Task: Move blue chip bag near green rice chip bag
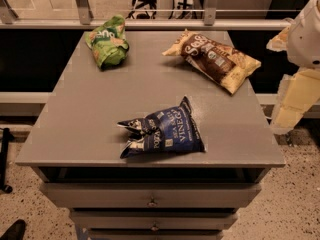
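Arm (306, 34): white shell, entering at the upper right edge of the view, beyond the right side of the table (90, 134). Gripper (292, 104): pale yellow parts hanging below the white shell, off the table's right edge and about level with its middle. It is apart from all three bags, and it is open. Table: grey, flat top, seen from the front and above. Blue bag (165, 131): lying flat near the front edge, about centre, lettering upward, crumpled end pointing left. Green bag (107, 41): lying at the back left of the top, well apart from the blue bag. Brown bag (215, 59): brown and yellow, larger, lying aslant at the back right with one yellow end toward the right edge, apart from both other bags. Drawers (100, 196): grey fronts stacked under the top, below a dark gap, contents hidden. A small knob (152, 202) sits at the centre of the uppermost front, and another is on the front below. Rail (150, 24): runs behind the table, with upright posts. Floor (295, 204): speckled.
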`<state>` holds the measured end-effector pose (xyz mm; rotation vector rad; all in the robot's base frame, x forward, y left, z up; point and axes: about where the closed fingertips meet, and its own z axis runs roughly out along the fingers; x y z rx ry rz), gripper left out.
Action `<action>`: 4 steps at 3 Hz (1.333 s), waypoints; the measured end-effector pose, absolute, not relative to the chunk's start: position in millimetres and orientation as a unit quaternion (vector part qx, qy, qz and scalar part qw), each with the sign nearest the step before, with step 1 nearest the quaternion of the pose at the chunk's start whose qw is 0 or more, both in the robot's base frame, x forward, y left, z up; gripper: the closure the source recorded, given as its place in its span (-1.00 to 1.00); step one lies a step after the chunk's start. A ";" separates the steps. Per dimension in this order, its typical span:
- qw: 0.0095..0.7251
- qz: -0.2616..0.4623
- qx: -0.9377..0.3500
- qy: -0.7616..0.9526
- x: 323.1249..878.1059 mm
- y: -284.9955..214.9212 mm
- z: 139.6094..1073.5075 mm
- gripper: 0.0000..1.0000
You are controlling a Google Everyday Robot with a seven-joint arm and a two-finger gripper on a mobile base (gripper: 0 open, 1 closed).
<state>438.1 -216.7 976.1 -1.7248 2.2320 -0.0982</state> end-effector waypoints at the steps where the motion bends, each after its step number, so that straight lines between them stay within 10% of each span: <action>1: 0.161 -0.035 -0.604 0.780 439.3 -215.4 975.9 -1.00; 4: 0.218 -0.006 -0.621 0.752 495.9 -138.8 932.1 -1.00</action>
